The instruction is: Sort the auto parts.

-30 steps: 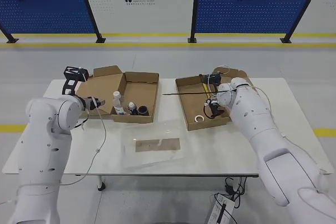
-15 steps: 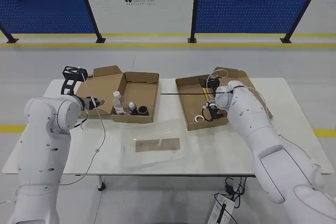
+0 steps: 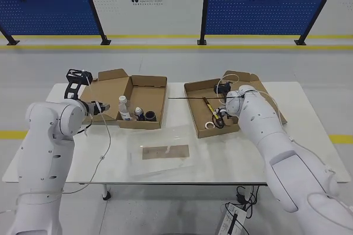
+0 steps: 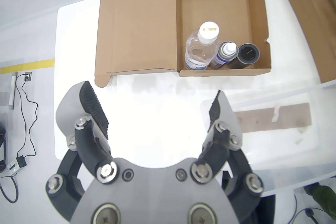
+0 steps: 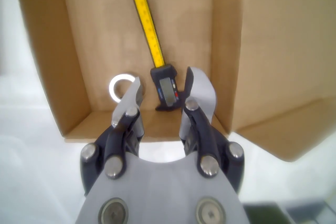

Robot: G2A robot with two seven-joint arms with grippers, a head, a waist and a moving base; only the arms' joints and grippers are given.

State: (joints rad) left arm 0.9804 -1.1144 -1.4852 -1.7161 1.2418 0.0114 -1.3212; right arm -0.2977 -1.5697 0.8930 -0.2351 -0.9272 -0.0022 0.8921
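Both spread: L end effector (image 4: 152,93) wide over table (image 4: 157,117), R end effector (image 5: 163,78) narrower over caliper (image 5: 147,25) in box (image 5: 225,25).

Plain white bench (image 3: 223,158) with a clear plastic sheet (image 3: 159,165) lying near its front edge, and a brown rectangular strip (image 3: 165,152) on or under it, can't tell which. Blue mesh panels (image 3: 47,14) and yellow floor lines (image 3: 165,46) sit behind.

white table (image 3: 235,158): cardboard box (image 3: 148,89), second cardboard box (image 3: 196,96) (well apart), clear sheet (image 3: 159,165).
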